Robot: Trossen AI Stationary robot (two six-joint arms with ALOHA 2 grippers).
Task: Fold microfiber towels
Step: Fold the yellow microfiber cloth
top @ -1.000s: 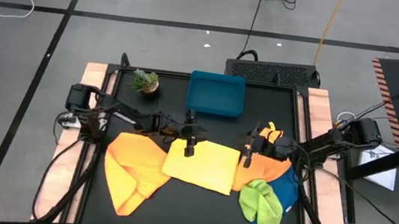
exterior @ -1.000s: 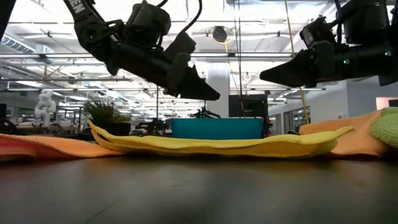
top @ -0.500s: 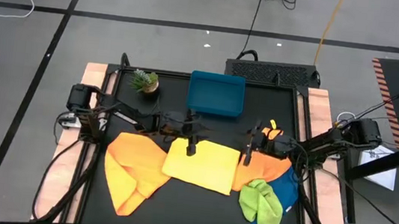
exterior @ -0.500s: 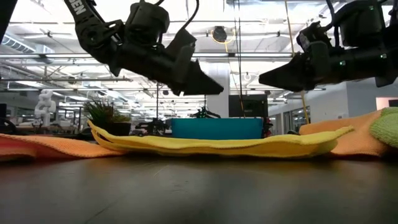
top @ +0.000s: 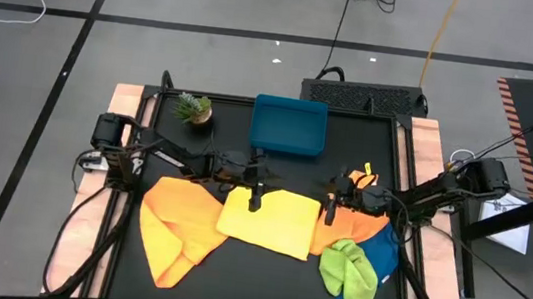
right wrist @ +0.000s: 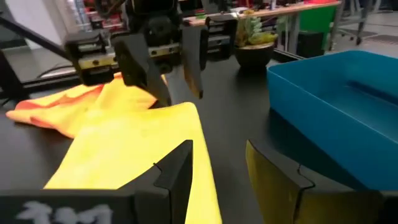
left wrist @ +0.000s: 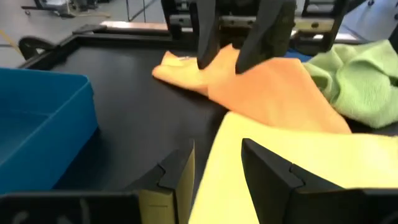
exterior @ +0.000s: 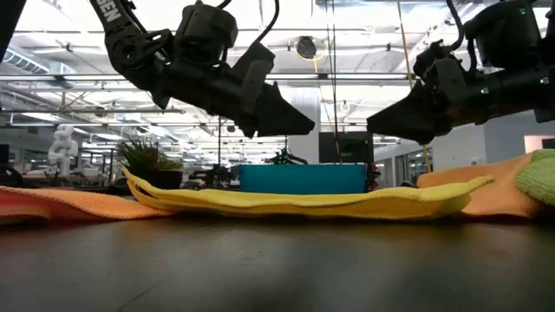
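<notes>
A yellow towel (top: pixel 268 222) lies spread flat in the middle of the table, in two layers at its left end (exterior: pixel 152 196). My left gripper (top: pixel 254 203) hovers open above its far left corner. My right gripper (top: pixel 328 215) hovers open above its far right corner. In the low view both sets of fingers are clear of the cloth. An orange towel (top: pixel 177 228) lies crumpled on the left. Another orange towel (top: pixel 350 230), a lime green one (top: pixel 348 275) and a blue one (top: pixel 383 255) are heaped on the right.
A blue tray (top: pixel 289 125) stands at the table's far edge, behind the yellow towel. A small potted plant (top: pixel 194 109) is at the far left. Bare black tabletop lies in front of the yellow towel, toward the near edge.
My right gripper has rolled about its own pointing line and dipped slightly, staying above the yellow towel's far right corner. The towels have not moved.
</notes>
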